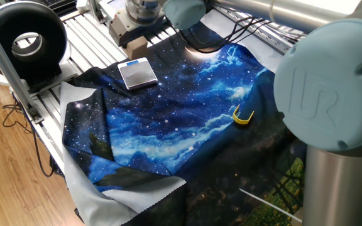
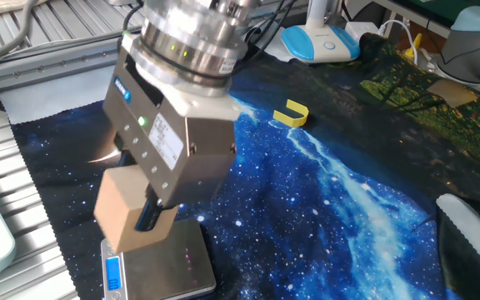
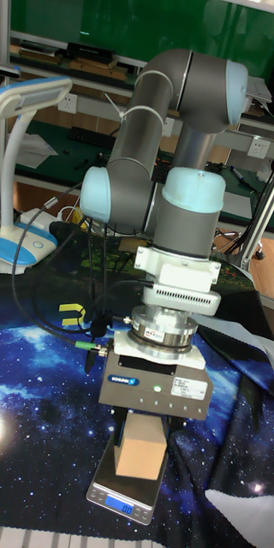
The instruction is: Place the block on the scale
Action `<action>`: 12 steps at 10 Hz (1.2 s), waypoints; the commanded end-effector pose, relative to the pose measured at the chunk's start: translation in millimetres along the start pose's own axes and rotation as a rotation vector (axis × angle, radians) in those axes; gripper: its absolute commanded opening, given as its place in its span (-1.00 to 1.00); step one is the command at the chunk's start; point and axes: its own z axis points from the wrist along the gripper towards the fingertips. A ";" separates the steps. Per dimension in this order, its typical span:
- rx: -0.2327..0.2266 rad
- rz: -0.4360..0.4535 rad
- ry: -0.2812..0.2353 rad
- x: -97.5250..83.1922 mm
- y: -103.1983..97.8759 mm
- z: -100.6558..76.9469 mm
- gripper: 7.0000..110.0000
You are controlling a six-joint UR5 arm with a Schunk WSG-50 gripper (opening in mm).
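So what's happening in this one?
A single robot arm's hand holds a small wooden block, its fingers shut on it. The block is in the air, not yet resting on the small silver scale that lies on the starry blue cloth. A yellow clip lies off to the side, untouched.
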 end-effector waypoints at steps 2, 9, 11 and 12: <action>0.059 -0.055 0.157 39.1 -17.3 2.2 -1.00; 0.097 0.056 0.348 86.0 -23.5 -11.1 -1.00; 0.143 0.083 0.408 100.6 -32.7 -18.0 -1.00; 0.133 0.091 0.414 101.9 -29.7 -18.2 -1.00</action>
